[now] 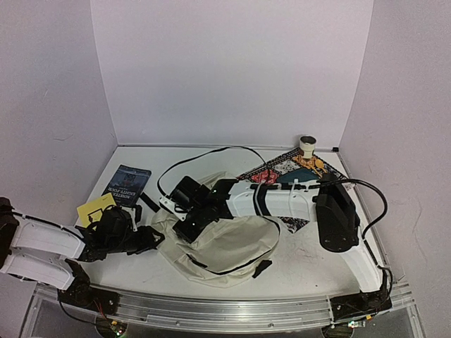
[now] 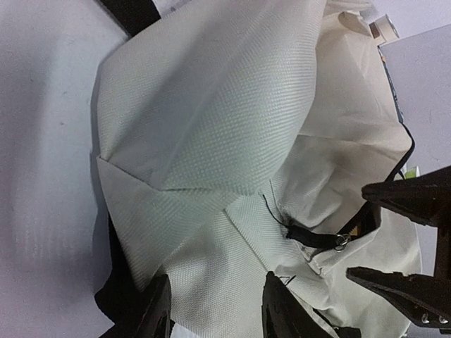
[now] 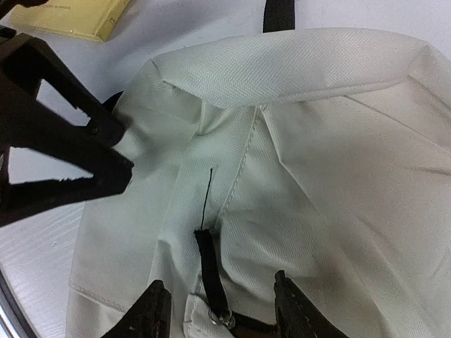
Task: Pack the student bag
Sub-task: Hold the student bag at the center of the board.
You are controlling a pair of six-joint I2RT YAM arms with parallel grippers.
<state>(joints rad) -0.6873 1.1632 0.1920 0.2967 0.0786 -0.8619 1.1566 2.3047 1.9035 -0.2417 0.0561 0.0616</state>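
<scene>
The right end effector (image 3: 220, 299), half parted, is set astride the black zipper pull (image 3: 210, 271). The left end effector (image 2: 218, 306), likewise parted, straddles a fold of the student bag (image 1: 232, 246), which is slumped near-centre on the surface (image 1: 310, 260); whether the fold is gripped cannot be told. Slack fabric could be pinched instead of the thin pull.

Bare table (image 1: 310, 264) lies open at the bag's (image 1: 232, 250) four o'clock. Book (image 1: 127, 184) and notepad (image 1: 95, 209) block your ten, and the mat (image 1: 282, 169) crowds one.
</scene>
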